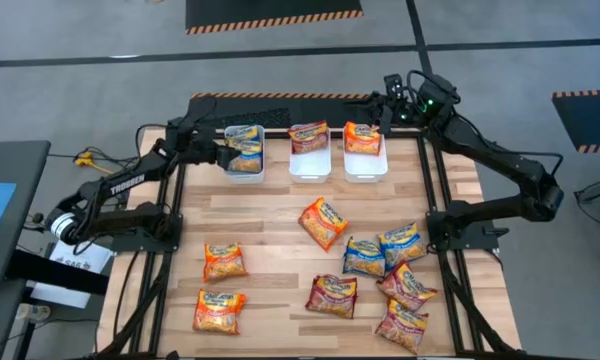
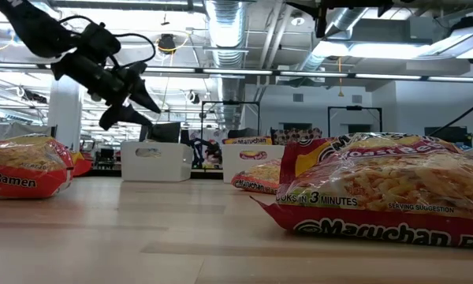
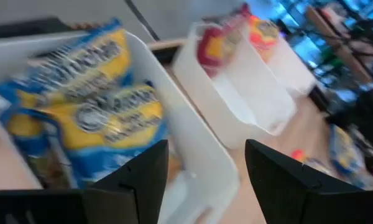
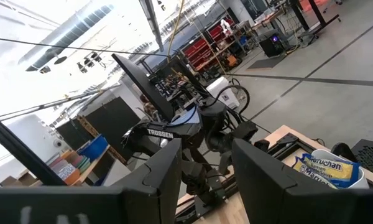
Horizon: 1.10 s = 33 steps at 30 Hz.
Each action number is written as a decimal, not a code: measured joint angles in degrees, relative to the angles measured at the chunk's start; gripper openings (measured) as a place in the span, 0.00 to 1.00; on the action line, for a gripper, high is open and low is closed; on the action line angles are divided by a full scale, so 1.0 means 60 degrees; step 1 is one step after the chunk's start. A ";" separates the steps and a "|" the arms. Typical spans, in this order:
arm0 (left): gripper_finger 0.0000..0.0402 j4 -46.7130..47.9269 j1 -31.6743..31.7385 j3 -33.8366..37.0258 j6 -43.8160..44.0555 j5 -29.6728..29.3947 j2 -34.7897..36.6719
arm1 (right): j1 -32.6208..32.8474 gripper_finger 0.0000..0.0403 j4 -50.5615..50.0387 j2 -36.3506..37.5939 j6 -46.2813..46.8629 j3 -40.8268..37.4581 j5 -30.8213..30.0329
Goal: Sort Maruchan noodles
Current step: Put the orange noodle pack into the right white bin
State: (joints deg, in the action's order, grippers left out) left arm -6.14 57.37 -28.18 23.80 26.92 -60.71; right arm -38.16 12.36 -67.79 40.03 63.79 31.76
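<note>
Three white bins stand in a row at the table's far edge. The left bin [image 1: 245, 150] holds blue Maruchan packets [image 3: 81, 106], the middle bin [image 1: 310, 152] a maroon one [image 3: 214, 46], and the right bin [image 1: 363, 152] an orange one [image 1: 362, 136]. Several more packets lie flat on the table: orange [image 1: 323, 222], [image 1: 224, 261], [image 1: 218, 311], blue [image 1: 364, 256], [image 1: 402, 242], maroon [image 1: 331, 295], [image 1: 407, 285]. My left gripper [image 3: 205, 168] hangs open and empty over the left bin's near-left side [image 1: 220, 150]. My right gripper [image 4: 202, 168] is raised beside the right bin [image 1: 385, 112], also open and empty.
A maroon packet [image 2: 394, 189] lies close to the low camera, and an orange one [image 2: 24, 166] lies at that view's left. Bare wood shows in the table's middle [image 1: 270, 230]. The arms' bases [image 1: 145, 215] [image 1: 465, 225] stand at the left and right edges.
</note>
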 joint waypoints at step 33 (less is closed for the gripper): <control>0.49 0.0688 -0.0727 -0.4317 0.0025 0.3043 -0.1552 | 0.0048 0.42 -0.2480 0.0007 -0.0748 0.0000 0.1136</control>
State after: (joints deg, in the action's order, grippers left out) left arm -2.02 53.01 -54.08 23.95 45.18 -70.02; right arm -37.87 -2.52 -67.75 35.55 63.79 38.57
